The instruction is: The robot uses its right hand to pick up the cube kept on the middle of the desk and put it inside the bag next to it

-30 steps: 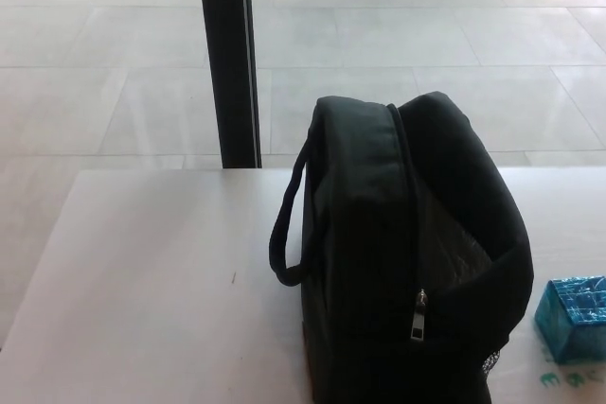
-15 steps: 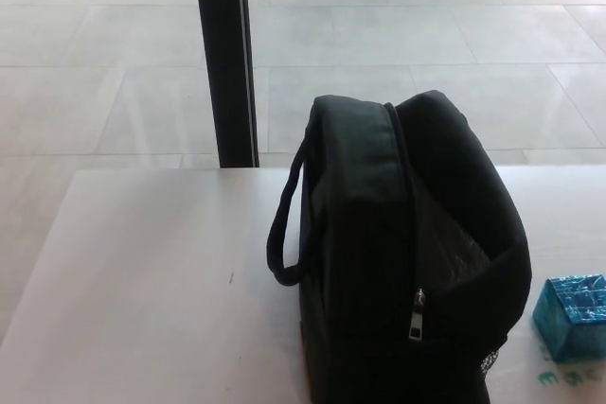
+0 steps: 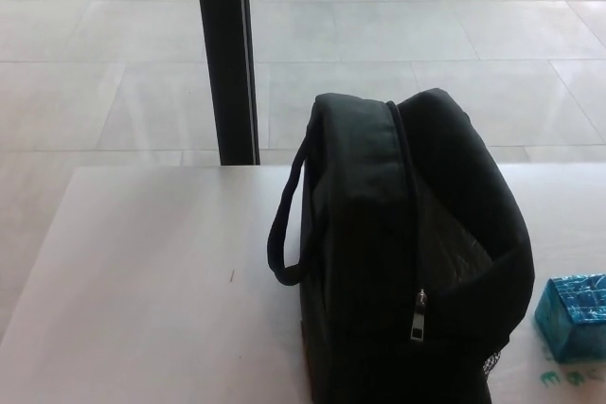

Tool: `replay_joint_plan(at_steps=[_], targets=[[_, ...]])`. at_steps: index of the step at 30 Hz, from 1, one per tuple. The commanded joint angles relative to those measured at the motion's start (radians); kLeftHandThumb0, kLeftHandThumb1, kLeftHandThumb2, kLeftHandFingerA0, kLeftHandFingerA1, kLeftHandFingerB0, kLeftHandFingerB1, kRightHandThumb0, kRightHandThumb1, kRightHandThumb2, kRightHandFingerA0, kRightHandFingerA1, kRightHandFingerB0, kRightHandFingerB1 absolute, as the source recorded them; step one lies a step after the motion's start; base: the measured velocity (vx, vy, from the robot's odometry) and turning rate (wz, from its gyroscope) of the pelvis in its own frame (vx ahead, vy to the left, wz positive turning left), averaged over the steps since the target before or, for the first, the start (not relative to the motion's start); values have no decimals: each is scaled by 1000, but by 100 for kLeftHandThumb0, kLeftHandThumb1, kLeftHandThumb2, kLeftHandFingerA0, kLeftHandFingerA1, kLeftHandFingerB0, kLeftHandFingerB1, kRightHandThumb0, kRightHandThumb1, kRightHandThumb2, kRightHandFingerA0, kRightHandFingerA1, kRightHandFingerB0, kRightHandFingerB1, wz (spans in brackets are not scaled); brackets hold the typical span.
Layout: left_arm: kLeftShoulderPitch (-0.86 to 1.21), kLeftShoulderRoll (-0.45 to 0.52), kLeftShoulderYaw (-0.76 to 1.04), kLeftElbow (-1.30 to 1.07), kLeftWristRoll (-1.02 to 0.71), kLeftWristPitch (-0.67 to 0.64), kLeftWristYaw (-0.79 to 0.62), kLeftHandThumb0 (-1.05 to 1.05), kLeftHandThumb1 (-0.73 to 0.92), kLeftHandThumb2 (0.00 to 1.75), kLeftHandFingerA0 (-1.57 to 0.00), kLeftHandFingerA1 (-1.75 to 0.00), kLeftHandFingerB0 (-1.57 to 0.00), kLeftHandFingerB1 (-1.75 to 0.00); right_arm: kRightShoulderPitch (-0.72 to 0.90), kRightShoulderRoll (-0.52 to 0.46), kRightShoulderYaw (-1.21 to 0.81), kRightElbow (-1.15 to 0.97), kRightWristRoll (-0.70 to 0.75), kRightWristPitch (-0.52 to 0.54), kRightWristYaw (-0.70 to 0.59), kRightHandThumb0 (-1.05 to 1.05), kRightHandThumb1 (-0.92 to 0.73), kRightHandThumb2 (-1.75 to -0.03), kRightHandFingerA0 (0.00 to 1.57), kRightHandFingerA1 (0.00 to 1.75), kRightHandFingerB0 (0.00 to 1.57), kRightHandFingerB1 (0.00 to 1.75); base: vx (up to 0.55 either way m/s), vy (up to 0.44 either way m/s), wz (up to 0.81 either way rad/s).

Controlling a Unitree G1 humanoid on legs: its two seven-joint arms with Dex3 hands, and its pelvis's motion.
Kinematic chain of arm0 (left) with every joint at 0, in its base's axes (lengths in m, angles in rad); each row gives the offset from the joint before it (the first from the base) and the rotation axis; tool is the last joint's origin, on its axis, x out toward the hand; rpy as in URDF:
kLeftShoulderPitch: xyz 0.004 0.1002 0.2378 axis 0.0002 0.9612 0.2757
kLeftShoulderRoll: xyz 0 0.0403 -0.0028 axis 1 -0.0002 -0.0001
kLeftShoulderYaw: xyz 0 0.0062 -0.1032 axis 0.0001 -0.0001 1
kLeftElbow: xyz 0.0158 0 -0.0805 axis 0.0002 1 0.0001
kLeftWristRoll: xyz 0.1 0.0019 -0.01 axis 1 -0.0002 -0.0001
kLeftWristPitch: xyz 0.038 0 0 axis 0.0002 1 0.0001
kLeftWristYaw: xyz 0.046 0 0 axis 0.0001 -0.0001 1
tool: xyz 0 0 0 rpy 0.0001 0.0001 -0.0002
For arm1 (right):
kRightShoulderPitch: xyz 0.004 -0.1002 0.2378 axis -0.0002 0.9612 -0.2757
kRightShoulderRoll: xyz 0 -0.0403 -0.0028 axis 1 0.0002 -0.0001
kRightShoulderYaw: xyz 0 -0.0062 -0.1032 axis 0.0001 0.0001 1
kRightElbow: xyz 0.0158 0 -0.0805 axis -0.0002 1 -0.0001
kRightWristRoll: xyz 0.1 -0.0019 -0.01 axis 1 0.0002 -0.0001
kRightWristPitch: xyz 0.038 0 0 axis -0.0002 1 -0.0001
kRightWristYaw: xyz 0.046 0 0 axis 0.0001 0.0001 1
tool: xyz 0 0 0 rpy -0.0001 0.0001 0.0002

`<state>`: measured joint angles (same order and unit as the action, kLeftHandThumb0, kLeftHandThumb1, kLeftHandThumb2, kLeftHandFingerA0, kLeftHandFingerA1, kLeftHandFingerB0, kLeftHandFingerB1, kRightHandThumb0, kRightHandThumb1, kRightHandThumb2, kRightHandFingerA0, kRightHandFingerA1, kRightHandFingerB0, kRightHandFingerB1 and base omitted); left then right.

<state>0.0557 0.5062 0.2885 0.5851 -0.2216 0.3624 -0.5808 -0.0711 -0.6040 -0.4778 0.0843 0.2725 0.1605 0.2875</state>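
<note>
Fingers: none on record; neither the left nor the right hand shows in the head view, so whether they are spread, clenched or holding anything cannot be told.

Cube [image 3: 574, 317]: small, translucent blue, resting on the desk at the right edge of the picture, just beside the bag's lower right corner and apart from it. Partly cut off by the frame. It lies on the robot's right, which suits a reach by the right hand. Not yet picked up.

Bag [image 3: 407, 253]: black, soft-sided, standing upright at the middle of the desk. Its zip is undone along the top, the flap leaning open toward the cube's side, showing a grey quilted lining; judged ready to receive the cube from the right. A carry loop hangs on its left face; a zip pull [image 3: 418, 315] hangs at the front.

Desk [image 3: 151, 281]: pale, bare on the left half apart from a small dark mark.

Surroundings: tiled floor beyond; a dark upright post [image 3: 227, 54] behind the desk.
</note>
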Motion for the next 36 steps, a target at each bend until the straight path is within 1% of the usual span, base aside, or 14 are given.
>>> replay_joint_plan(at_steps=[1,6,7,15,16,17,18,19,20,22,23,24,32,36], targets=[[5,21,8,4,-13,23,-15,-60,59,58,-22,-54,-22,-38,-29,-27,100,-54,-51,98,16,-68,-49,-82,17,46,11,39,0,0,0],[-1,16,11,11,-12,21,-9,-59,59,57,-19,-52,-23,-39,-61,-16,202,-76,-78,101,35,-69,-48,-82,20,47,13,39,0,0,0],[-2,17,13,11,-14,24,-11,-58,59,58,-18,-52,-22,-38,-61,-9,223,-78,-78,96,47,-35,-44,-99,2,50,0,48,0,0,0],[5,19,2,3,-3,17,-9,-61,58,58,-22,-53,-22,-37,-112,8,390,-73,-170,50,52,-37,-38,-97,4,53,0,50,0,0,0],[9,25,-10,1,8,0,-17,-61,61,59,-21,-52,-21,-36,-146,-17,431,-58,-222,55,53,-71,-47,-89,12,52,0,31,0,0,0],[12,25,-13,-1,10,-2,-19,-61,61,59,-21,-52,-21,-36,-142,-22,434,-61,-226,55,52,-71,-47,-89,12,52,0,31,0,0,0],[13,24,-11,-3,7,5,-18,-60,61,58,-21,-52,-22,-36,-157,-36,448,-55,-243,66,54,-75,-63,-60,10,39,11,20,0,0,0],[13,25,-12,-4,6,6,-19,-61,62,59,-21,-51,-21,-35,-176,-47,460,-46,-256,79,60,-78,-51,-92,3,36,5,23,0,0,0],[16,26,-12,-6,6,5,-21,-61,61,59,-21,-52,-20,-37,-206,-65,477,-27,-273,92,72,-88,-55,-94,4,22,10,15,0,0,0],[19,24,-5,-15,-4,19,-21,-60,60,59,-21,-53,-20,-37,-256,-92,511,12,-310,94,81,-94,-59,-97,4,13,10,10,0,0,0],[14,26,2,-14,-10,29,-18,-63,46,80,-18,-56,-15,-47,-324,-98,538,55,-335,116,83,-99,-60,-96,0,7,10,6,0,0,0],[11,24,5,-8,-11,27,-17,-59,59,57,-22,-54,-20,-38,-343,-101,549,73,-343,118,84,-99,-60,-96,0,7,9,6,0,0,0],[7,22,8,2,-11,17,-20,-60,59,58,-22,-55,-23,-38,-401,-114,636,160,-429,90,73,-99,-61,-96,0,9,11,8,0,0,0],[2,24,-1,12,1,6,-19,-61,59,58,-23,-55,-23,-38,-397,-116,673,164,-467,119,88,-100,-62,-97,0,6,6,7,0,0,0]])
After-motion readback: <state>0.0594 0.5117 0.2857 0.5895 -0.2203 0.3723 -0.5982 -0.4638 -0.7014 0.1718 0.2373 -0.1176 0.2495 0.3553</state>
